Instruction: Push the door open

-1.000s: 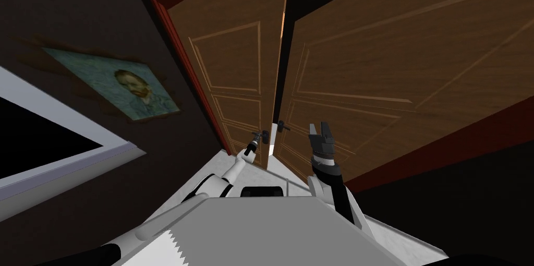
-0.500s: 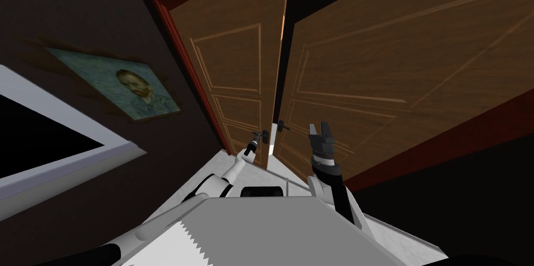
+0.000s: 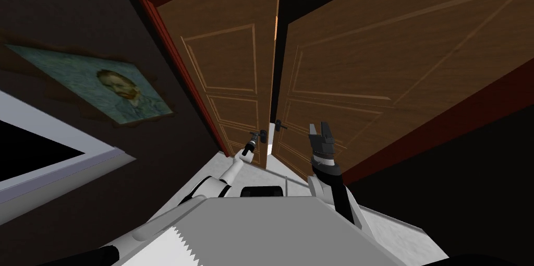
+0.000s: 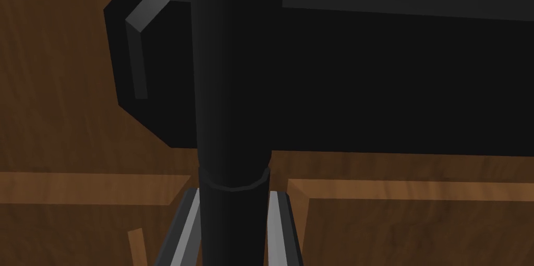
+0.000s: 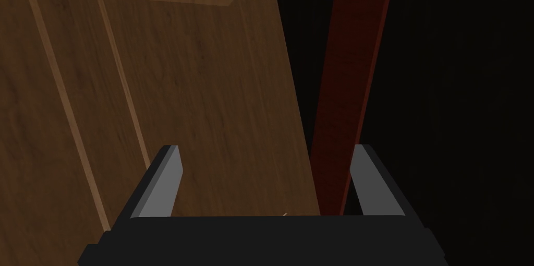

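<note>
Hanging on the dark wall well to the left of the lever handle (image 3: 257, 134), a portrait painting (image 3: 104, 88) marks the room's edge. Right of it, and directly behind the handle, stands the left leaf (image 3: 229, 70) of a brown panelled double door. It is upright, its long axis running floor to ceiling, and its free edge faces the narrow gap just right of the handle.

The handle itself is black. It lies crosswise on the leaf and points away from the gap toward the hinged side. From the left wrist its bar (image 4: 229, 96) crosses the long side of the dark backplate (image 4: 391, 70).

The left claw (image 3: 252, 142) is clenched on that bar, its fingers (image 4: 189, 221) pressing either side.

Just beyond the gap, a second handle (image 3: 281, 125) sits on the right leaf (image 3: 396, 70), which is also upright. Further right of the lever handle, the right claw (image 3: 319, 131) is raised before that leaf, released, its fingers (image 5: 161, 179) standing well apart. Past them runs the dark red door frame (image 5: 344, 96) with a black area beyond.

Compared with a second ago, the painting and both leaves sit further left in the head view. That shift is the robot's own move. The left claw remains on the handle, and the gap looks about as narrow.
</note>
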`<state>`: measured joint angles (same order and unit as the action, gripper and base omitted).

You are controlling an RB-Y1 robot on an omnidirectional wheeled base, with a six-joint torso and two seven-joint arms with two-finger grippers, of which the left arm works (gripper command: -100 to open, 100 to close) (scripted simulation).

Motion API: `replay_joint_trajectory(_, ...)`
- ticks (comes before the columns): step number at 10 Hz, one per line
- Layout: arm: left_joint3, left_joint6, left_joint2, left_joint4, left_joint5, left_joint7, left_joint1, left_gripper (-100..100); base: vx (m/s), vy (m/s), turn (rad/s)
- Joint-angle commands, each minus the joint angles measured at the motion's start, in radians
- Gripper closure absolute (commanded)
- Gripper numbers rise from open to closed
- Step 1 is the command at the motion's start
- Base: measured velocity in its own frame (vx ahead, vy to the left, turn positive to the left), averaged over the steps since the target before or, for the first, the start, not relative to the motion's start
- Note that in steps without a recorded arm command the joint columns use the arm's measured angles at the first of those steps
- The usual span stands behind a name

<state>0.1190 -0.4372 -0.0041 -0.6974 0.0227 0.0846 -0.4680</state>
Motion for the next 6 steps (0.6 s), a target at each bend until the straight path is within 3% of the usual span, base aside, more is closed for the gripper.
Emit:
replay_joint_trajectory(1,-0.025,-0.019,0.008,0.028,-0.005,-0.012,-0.023,100,0.004,0.003,-0.017)
replay_joint_trajectory(3,-0.06,-0.022,0.019,0.025,-0.01,-0.031,-0.023,100,0.004,0.015,-0.091)
replay_joint_trajectory(4,-0.06,-0.022,0.019,0.025,-0.01,-0.031,-0.023,100,0.006,0.005,-0.015)
replay_joint_trajectory(5,-0.086,-0.024,0.027,0.023,-0.014,-0.045,-0.022,100,0.012,0.013,-0.076)
replay_joint_trajectory(6,-0.086,-0.024,0.027,0.023,-0.014,-0.045,-0.022,100,0.005,0.009,-0.05)
